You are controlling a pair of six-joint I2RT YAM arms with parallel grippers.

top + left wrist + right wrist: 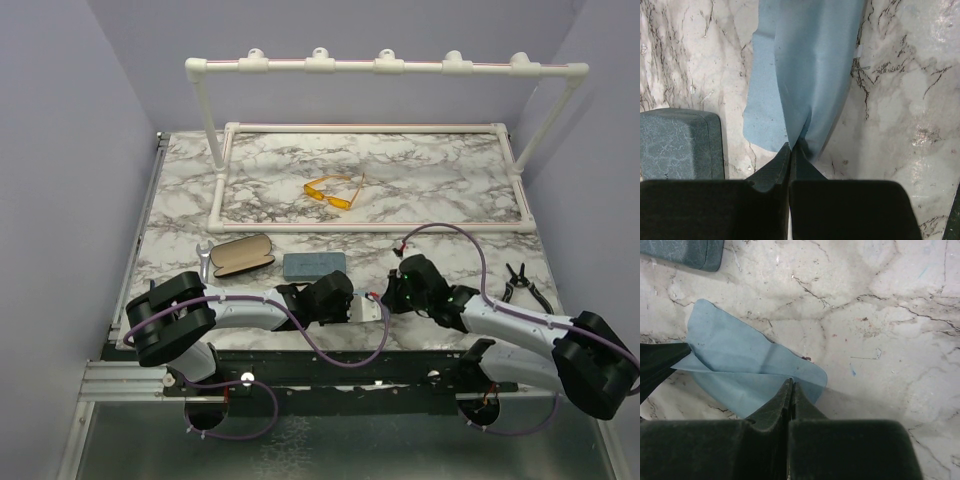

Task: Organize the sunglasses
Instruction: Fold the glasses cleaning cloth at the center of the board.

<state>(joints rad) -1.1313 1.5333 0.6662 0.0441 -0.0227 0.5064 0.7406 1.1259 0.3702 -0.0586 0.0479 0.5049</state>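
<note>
left gripper (pixel 791 150) and right gripper (pixel 790 387) each pinched shut on the blue cloth (pixel 800 65), near the grey-blue case (pixel 314 265). yellow-orange sunglasses (pixel 331 192) lie loose mid-table, well apart, not cased. dark pair: can't spot it. guess: most of task left

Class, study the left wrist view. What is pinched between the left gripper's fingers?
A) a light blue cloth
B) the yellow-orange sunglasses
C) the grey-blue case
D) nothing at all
A: the left gripper is shut on the near edge of the light blue cloth. The grey-blue case sits apart beside it, and the yellow-orange sunglasses lie farther up the table.
</note>
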